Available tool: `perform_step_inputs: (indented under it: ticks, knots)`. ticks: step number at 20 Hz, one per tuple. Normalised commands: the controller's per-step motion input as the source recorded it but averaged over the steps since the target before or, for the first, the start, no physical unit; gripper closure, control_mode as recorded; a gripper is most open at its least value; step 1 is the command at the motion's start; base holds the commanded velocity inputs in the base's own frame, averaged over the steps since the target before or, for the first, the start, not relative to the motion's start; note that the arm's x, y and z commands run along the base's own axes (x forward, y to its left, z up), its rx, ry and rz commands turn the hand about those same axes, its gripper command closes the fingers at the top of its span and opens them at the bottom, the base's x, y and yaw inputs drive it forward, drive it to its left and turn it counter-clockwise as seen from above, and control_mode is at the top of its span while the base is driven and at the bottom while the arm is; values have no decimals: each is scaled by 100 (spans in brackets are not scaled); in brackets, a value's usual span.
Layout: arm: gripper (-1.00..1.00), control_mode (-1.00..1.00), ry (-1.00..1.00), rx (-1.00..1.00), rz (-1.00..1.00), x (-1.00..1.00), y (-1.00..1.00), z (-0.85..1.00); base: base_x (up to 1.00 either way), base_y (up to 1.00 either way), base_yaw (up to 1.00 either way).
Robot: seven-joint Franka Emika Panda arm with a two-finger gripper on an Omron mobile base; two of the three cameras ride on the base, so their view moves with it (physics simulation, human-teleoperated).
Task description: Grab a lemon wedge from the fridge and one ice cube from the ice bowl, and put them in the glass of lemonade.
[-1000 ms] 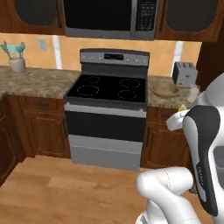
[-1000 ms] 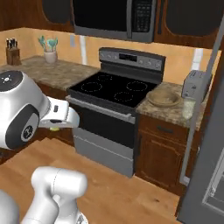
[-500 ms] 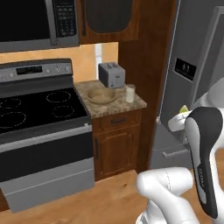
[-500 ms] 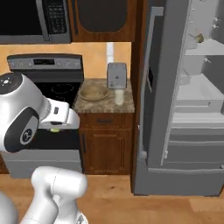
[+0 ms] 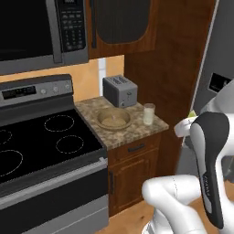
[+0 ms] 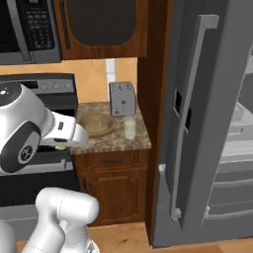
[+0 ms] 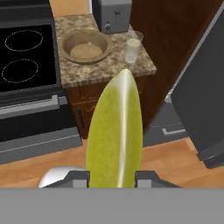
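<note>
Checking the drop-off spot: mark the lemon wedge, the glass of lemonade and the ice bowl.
lemon wedge point(image 7: 116, 135), hand view, middle of its yellow-green face.
glass of lemonade point(image 5: 148, 115), left base view, its side wall.
ice bowl point(image 5: 101, 116), left base view, near rim.

A silver toaster point(image 5: 119, 90) stands at the back of the granite counter point(image 5: 137, 130), right of the black stove point(image 5: 41, 146), under the wall cabinet

Desk point(image 5: 132, 132) right of stove point(image 5: 41, 141): toaster point(image 5: 119, 91) at the back, bowl point(image 5: 113, 119) nearer, glass point(image 5: 149, 114) just right of bowl. Fridge point(image 5: 219, 77) far right.
</note>
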Motion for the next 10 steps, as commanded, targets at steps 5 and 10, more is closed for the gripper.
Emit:
perform_step_inputs:
  ticks: [5,10]
  knots:
    - [100,100,0,0,0,0,0,0,100,0,-27]
    - [100,100,0,0,0,0,0,0,95,-9,-25]
